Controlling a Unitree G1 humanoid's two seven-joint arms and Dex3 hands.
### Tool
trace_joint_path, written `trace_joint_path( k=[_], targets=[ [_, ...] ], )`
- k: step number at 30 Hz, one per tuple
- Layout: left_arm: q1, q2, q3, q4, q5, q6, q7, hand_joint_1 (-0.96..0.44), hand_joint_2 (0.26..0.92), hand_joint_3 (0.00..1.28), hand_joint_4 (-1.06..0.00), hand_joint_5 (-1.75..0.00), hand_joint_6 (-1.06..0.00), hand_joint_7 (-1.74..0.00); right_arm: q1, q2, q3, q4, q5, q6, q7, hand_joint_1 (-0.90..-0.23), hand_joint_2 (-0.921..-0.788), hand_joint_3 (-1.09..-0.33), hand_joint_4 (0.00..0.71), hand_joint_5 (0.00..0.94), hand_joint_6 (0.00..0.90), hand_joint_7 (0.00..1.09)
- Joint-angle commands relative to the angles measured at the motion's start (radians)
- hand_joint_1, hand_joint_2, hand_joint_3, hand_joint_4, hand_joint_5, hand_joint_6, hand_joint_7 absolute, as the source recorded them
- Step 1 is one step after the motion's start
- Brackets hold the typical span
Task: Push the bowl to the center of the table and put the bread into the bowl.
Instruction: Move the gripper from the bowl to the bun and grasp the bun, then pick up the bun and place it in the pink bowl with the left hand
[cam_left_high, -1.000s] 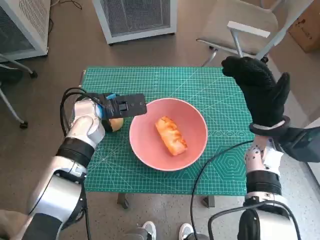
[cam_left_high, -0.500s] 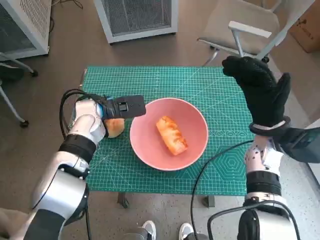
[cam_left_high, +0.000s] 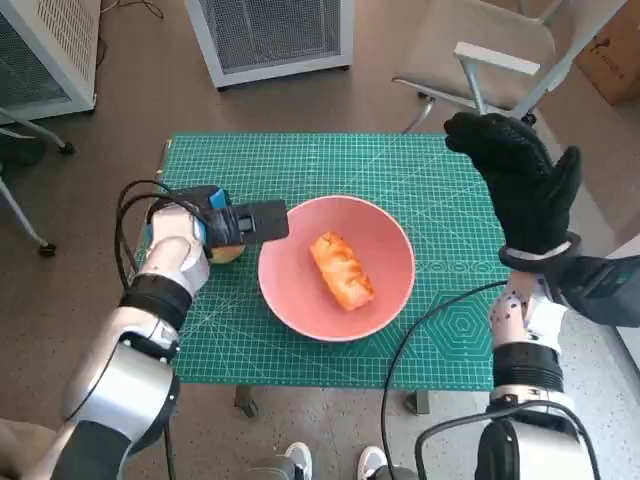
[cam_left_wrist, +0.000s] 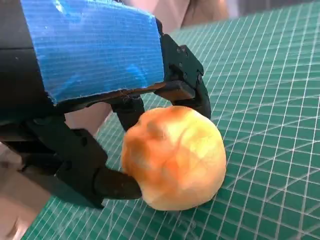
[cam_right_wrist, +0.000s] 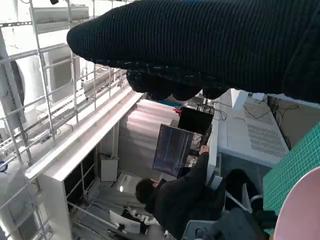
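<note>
Head view: the pink bowl (cam_left_high: 337, 268) sits at mid-frame on the green tabletop (cam_left_high: 300, 160) with a long bread loaf (cam_left_high: 342, 270) already inside. Compared with a second ago, the left hand (cam_left_high: 235, 222) has crept down-frame, and the round bun (cam_left_high: 226, 249) left of the bowl is now mostly hidden beneath it. The gloved right hand (cam_left_high: 515, 180) stays raised at upper right, fingers spread, empty.

Left wrist view: black fingers (cam_left_wrist: 112, 184) close around the bun (cam_left_wrist: 173, 158), which rests on the mat.

Right wrist view: the glove (cam_right_wrist: 210, 45) and a seated person (cam_right_wrist: 182, 197) show. Lifting the bun into the bowl probably remains.
</note>
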Motion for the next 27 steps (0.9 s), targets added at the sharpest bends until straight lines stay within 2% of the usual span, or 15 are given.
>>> trace_joint_path(
  k=[1, 4, 7, 11, 16, 19, 27],
  targets=[
    [0.021, 0.016, -0.010, -0.021, -0.001, 0.000, 0.010, 0.06, 0.627, 0.71, -0.54, -1.44, -0.52, -1.28, 0.024, -0.002, -0.002, 0.006, 0.009, 0.017, 0.012, -0.625, -0.921, -0.582, 0.151, 0.001, 0.201, 0.19],
    [0.021, 0.022, -0.006, -0.035, -0.008, 0.002, -0.003, 0.02, 0.658, 0.67, -0.52, -1.44, -0.51, -1.37, 0.023, 0.000, -0.003, 0.009, 0.011, 0.018, 0.016, -0.626, -0.921, -0.582, 0.150, 0.001, 0.201, 0.19],
    [0.020, 0.030, 0.004, -0.055, -0.018, 0.009, -0.021, 0.01, 0.707, 0.59, -0.50, -1.43, -0.50, -1.39, 0.020, 0.001, -0.003, 0.014, 0.013, 0.019, 0.020, -0.626, -0.921, -0.581, 0.150, 0.001, 0.200, 0.19],
    [0.020, 0.043, 0.015, -0.098, -0.027, 0.031, -0.038, 0.00, 0.737, 0.55, -0.49, -1.43, -0.48, -1.40, 0.018, 0.000, -0.003, 0.020, 0.014, 0.017, 0.025, -0.623, -0.921, -0.578, 0.149, 0.000, 0.200, 0.19],
    [0.035, 0.082, 0.020, -0.225, -0.013, 0.077, -0.078, 0.00, 0.779, 0.45, -0.51, -1.38, -0.51, -1.36, 0.016, -0.002, -0.003, 0.027, 0.012, 0.016, 0.024, -0.621, -0.921, -0.576, 0.149, 0.001, 0.201, 0.19],
    [0.054, 0.101, 0.020, -0.294, -0.006, 0.100, -0.099, 0.00, 0.827, 0.36, -0.53, -1.35, -0.52, -1.33, 0.016, -0.003, -0.004, 0.028, 0.012, 0.016, 0.026, -0.620, -0.921, -0.575, 0.150, 0.001, 0.202, 0.19],
    [0.121, 0.177, 0.043, -0.560, 0.016, 0.174, -0.174, 0.00, 0.866, 0.26, -0.55, -1.31, -0.54, -1.29, 0.016, -0.002, -0.004, 0.027, 0.012, 0.017, 0.025, -0.620, -0.921, -0.574, 0.151, 0.001, 0.204, 0.19]
  ],
)
